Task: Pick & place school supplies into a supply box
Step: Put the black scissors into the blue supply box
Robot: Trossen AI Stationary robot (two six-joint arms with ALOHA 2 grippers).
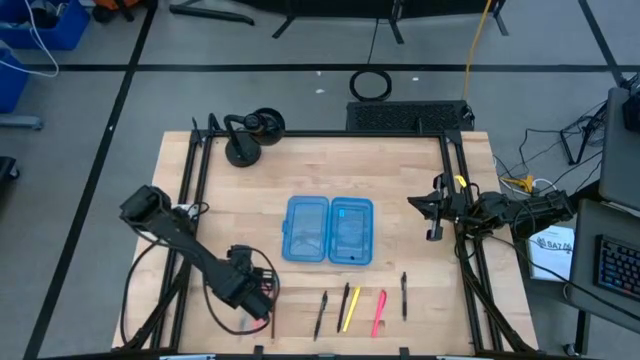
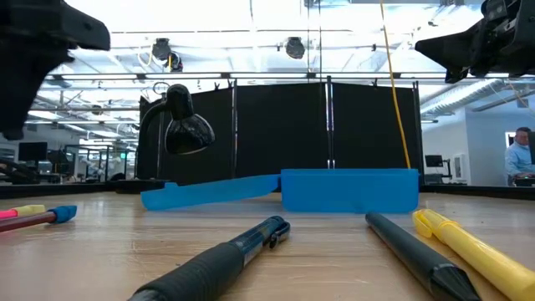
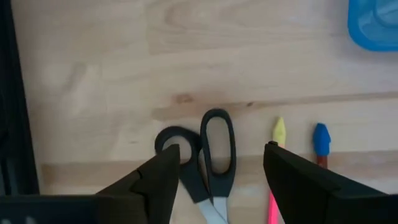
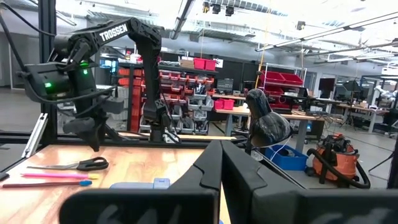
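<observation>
Your open translucent blue plastic supply box [image 1: 329,231] sits mid-table, apparently empty; nothing looks packed yet. Pens [image 1: 362,308] lie along the near edge. Your left gripper [image 3: 214,180] hovers spread over the black-handled scissors [image 3: 208,158] near-left; your right gripper [image 4: 221,177], pressed together, waits far right.

Left gripper [image 3: 217,171] low, fingers apart; right gripper [image 1: 432,208] raised, fingers together.

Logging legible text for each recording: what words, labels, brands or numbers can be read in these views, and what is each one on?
"TROSSEN": white letters on the left arm, read in the right wrist view.
White sheet beside the right arm, high view: dark print, too small to read.
Supply box, scissors, pens and pencils: no readable marking.
Shelves and bins in the room behind: no text legible.
</observation>
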